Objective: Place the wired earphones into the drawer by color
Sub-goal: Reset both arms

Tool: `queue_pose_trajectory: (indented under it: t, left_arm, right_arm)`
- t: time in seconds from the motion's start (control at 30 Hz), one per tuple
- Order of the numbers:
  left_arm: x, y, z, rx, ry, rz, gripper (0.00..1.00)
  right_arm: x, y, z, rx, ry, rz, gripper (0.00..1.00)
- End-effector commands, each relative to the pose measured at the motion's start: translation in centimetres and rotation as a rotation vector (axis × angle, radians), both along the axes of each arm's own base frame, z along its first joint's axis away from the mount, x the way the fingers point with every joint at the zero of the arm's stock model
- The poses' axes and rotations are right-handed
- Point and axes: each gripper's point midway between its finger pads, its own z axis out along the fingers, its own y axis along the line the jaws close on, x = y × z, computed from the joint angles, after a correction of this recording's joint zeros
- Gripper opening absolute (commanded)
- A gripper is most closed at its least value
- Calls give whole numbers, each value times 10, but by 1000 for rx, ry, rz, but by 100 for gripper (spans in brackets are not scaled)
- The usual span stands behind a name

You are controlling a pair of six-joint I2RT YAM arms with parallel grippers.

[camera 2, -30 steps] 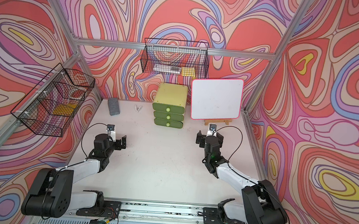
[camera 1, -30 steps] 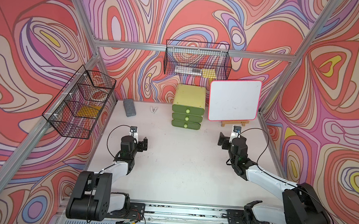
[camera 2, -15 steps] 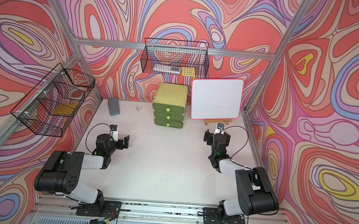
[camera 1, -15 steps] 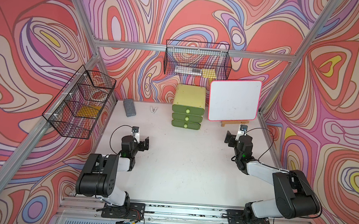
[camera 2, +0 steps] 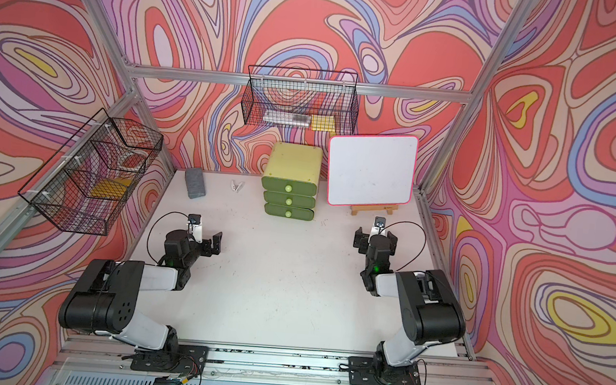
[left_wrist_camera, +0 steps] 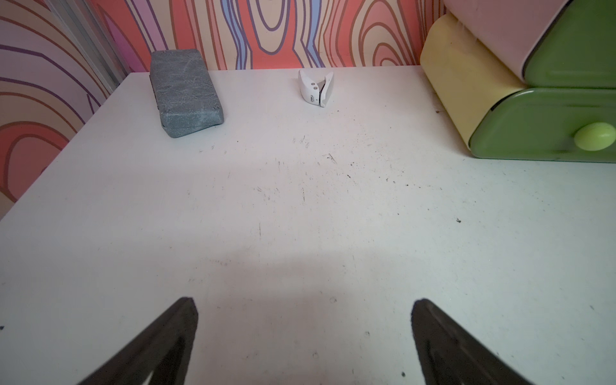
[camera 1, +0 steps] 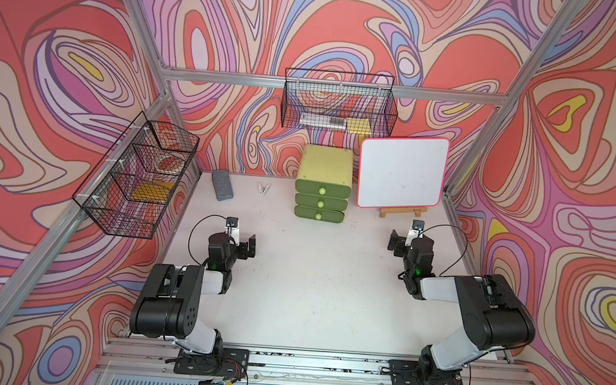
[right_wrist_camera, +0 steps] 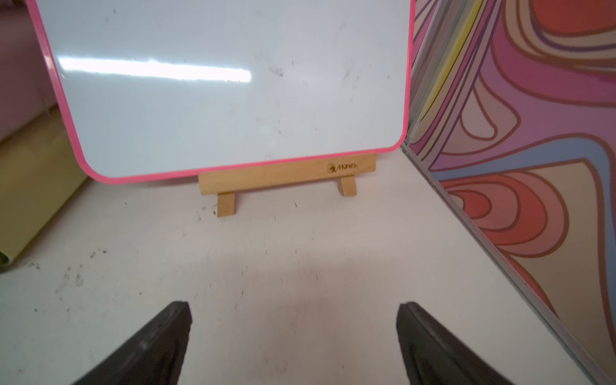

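The scuffed white tabletop (camera 1: 321, 296) lies boxed by swirl-printed walls (camera 1: 349, 35) — rounded glossy drawer (camera 1: 324, 168), wire basket (camera 1: 337, 105) above — left gripper (left_wrist_camera: 304, 308) and right gripper (right_wrist_camera: 294, 310) with jaws apart.

One readable mark from where I sit.
In the right wrist view I read a small logo and a word like "Manen" on the front bar of the wooden easel (right_wrist_camera: 286, 175); the white clip (left_wrist_camera: 315, 87) carries tiny print I cannot make out.
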Motion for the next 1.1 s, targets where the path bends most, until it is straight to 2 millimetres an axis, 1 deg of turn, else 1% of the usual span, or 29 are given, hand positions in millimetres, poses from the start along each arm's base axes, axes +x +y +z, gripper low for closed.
queue_pose_trajectory:
  t: [0.0,0.03,0.07,0.13,1.07]
  left_arm:
    - [6,2,11,-7,-39,11,99]
    - [6,2,11,-6,-41,10,99]
    - [6,2,11,-6,-41,9,99]
    - [6,2,11,-7,-41,8,99]
    - [7,3,10,-5,-33,16,99]
  right_arm:
    - [1,-11,12,42,-99,-28,98]
    - [3,-18,12,22,-138,-62,98]
    - [4,-15,5,42,-82,-49,98]
    - [8,-19,6,54,-92,-52,98]
    - [7,-19,5,59,-83,-50,98]
